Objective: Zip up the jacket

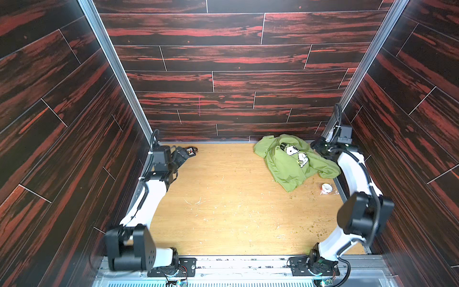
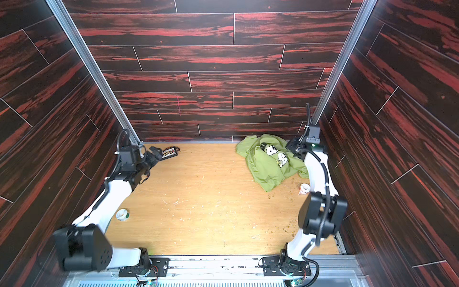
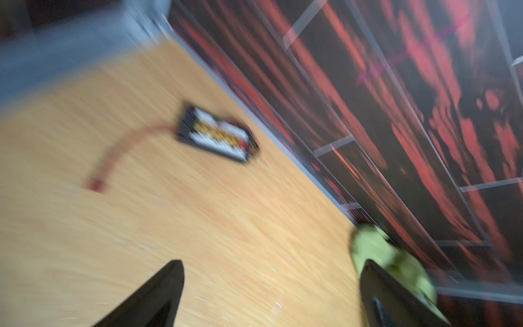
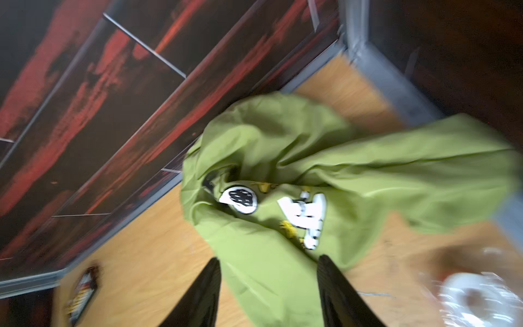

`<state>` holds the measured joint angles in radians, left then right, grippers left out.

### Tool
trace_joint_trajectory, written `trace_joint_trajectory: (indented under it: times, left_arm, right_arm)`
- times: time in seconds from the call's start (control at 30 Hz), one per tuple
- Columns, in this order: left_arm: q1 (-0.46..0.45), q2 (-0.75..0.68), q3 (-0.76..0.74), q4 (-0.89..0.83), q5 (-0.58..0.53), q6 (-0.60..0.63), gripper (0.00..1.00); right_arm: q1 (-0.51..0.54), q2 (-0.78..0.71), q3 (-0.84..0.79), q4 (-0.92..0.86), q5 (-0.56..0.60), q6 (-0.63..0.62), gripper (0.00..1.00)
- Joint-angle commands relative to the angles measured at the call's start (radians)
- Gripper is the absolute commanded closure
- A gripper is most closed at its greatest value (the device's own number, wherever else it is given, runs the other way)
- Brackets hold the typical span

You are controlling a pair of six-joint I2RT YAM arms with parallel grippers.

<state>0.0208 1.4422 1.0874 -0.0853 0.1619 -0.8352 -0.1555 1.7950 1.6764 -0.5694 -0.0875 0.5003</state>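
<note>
- The jacket (image 1: 288,169) is a crumpled green heap at the far right of the wooden table (image 1: 223,211) in both top views. It is close to the back wall, and its dog picture (image 1: 296,155) faces up.
- In both top views the right gripper (image 1: 316,146) hangs at the far right edge of the jacket (image 2: 265,171), right by the cloth. The left gripper (image 1: 180,152) is well apart from the jacket, at the far left, next to a small board with wires (image 1: 190,151). A roll of tape (image 1: 326,188) lies near the jacket.
- The left wrist view is blurry. The left gripper (image 3: 271,264) has its two fingers spread wide, with only bare table between them. A bit of the green jacket (image 3: 373,246) shows behind one finger, by the wall.
- In the right wrist view the right gripper (image 4: 268,259) has its fingers apart, but not as wide. The jacket (image 4: 283,158) lies just ahead, and green cloth fills the gap. I cannot tell if the fingers touch it.
</note>
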Motion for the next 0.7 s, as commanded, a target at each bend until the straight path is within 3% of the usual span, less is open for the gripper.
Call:
trace_joint_trajectory:
  times: [0.0,0.17,0.3,0.5,0.67]
  left_arm:
    - [-0.056,0.064,0.040,-0.009,0.200,-0.097,0.00]
    - [-0.203,0.186,0.141,-0.069,0.255,-0.043,0.15]
    - [-0.280,0.294,0.198,-0.062,0.295,-0.068,0.18]
    - [-0.302,0.380,0.234,-0.021,0.340,-0.119,0.18]
    - [-0.303,0.406,0.286,-0.080,0.341,-0.084,0.19]
  right_arm:
    - [0.012,0.131,0.094,-0.139,-0.100,0.024,0.36]
    - [0.033,0.322,0.289,-0.252,-0.072,-0.013,0.31]
    - [0.043,0.474,0.496,-0.360,0.017,-0.035,0.29]
    - [0.057,0.698,0.845,-0.505,0.112,-0.071,0.11]
    - [0.063,0.812,0.962,-0.544,0.057,-0.047,0.16]
